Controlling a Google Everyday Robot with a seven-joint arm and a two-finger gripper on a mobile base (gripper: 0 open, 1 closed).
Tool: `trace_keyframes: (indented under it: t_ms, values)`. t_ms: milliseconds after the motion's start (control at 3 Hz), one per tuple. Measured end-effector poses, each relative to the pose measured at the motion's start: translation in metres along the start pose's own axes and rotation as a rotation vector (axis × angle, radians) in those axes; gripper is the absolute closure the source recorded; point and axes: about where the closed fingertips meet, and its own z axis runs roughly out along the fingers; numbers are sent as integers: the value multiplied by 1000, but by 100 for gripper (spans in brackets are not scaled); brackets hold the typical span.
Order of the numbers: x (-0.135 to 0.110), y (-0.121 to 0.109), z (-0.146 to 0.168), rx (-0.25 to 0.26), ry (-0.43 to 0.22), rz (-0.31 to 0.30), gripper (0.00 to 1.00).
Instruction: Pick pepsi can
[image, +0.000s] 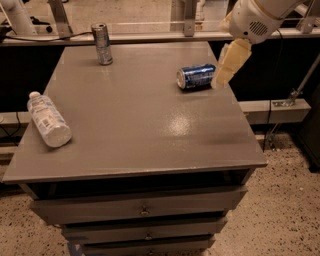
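End effector (223, 74) beside pepsi can (196, 76); bottle (48, 120) far left

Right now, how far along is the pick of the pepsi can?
Done: the approach looks nearly complete. The cream end effector hangs close beside one end of the short dark blue metal pepsi can. In hand: nothing yet. The can lies on its side on the flat grey table, not lifted. Left: settling around the can, gripping it and raising it.
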Motion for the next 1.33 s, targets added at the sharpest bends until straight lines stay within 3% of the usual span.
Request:
trace_keyframes:
  t_ms: [333,667,1333]
  values:
    - [-15,-35,49,-32,-34,44,0]
    - [-14,-58,92,-59,-51,112,0]
    - [10,-86,147,-74,-20,186,0]
